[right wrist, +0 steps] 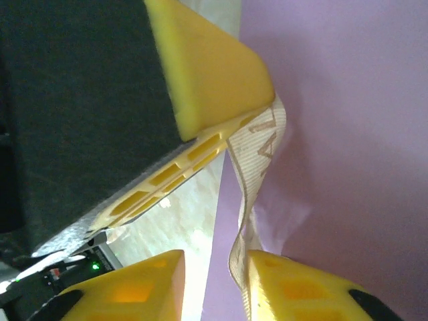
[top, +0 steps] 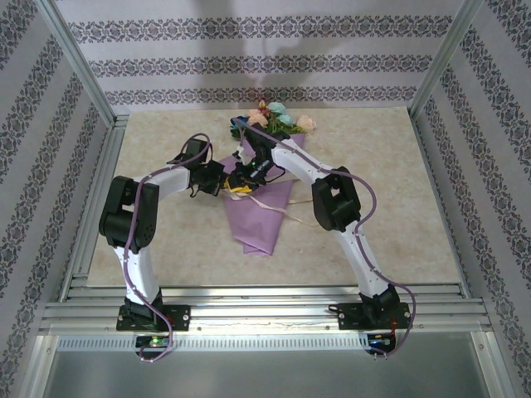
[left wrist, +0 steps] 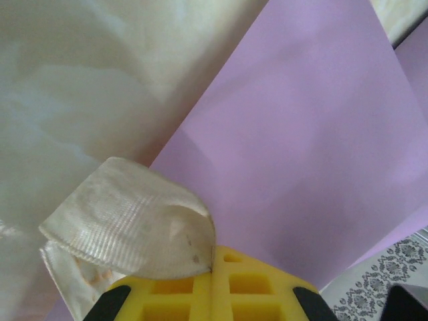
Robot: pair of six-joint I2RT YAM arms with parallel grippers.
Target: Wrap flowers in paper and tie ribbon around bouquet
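Left gripper (left wrist: 212, 267): jaws closed, pinching a loop of cream ribbon (left wrist: 134, 227) over the lilac paper (left wrist: 301, 147). Right gripper (right wrist: 215, 284): jaws apart, ribbon running between them; the ribbon's brownish marks are unreadable. Bouquet (top: 259, 222): mid-table (top: 398, 207), flowers (top: 278, 116) at the far end.

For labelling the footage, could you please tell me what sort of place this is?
Likely a staged robot test cell, not a real florist's: aluminium frame posts, patterned wallpaper panels, and two arms bolted to a rail edging a marble-look table.
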